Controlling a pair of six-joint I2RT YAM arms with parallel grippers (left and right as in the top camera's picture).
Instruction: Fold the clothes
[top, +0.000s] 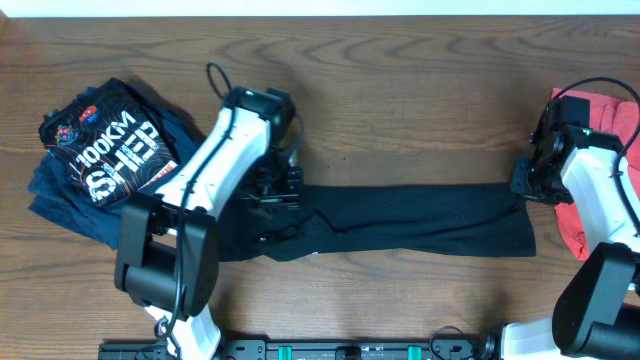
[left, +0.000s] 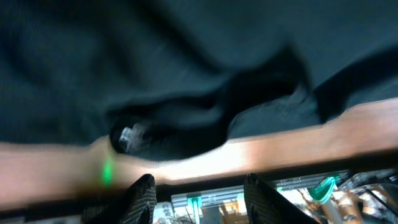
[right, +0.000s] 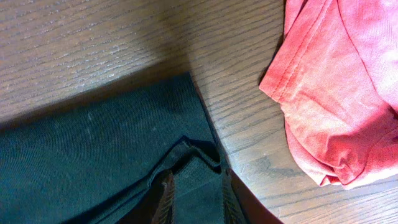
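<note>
A black tee (top: 420, 225) lies folded into a long strip across the middle of the table (top: 420, 110). My left gripper (top: 272, 195) hangs over the strip's bunched left end. In the left wrist view it (left: 200, 183) is open, nothing between its fingers, with the black cloth (left: 124, 62) lying beyond them. My right gripper (top: 524, 185) is at the strip's right end. There its jaws (right: 196, 190) stand a little apart above the edge of the black tee (right: 93, 149), and the cloth lies creased below them.
A navy "100KM" tee (top: 100, 155) lies crumpled at the far left. A red tee (top: 605, 115) sits at the right edge, close beside my right gripper, and it (right: 342, 93) nearly touches the black strip's corner. A metal rail (top: 350, 350) runs along the front edge.
</note>
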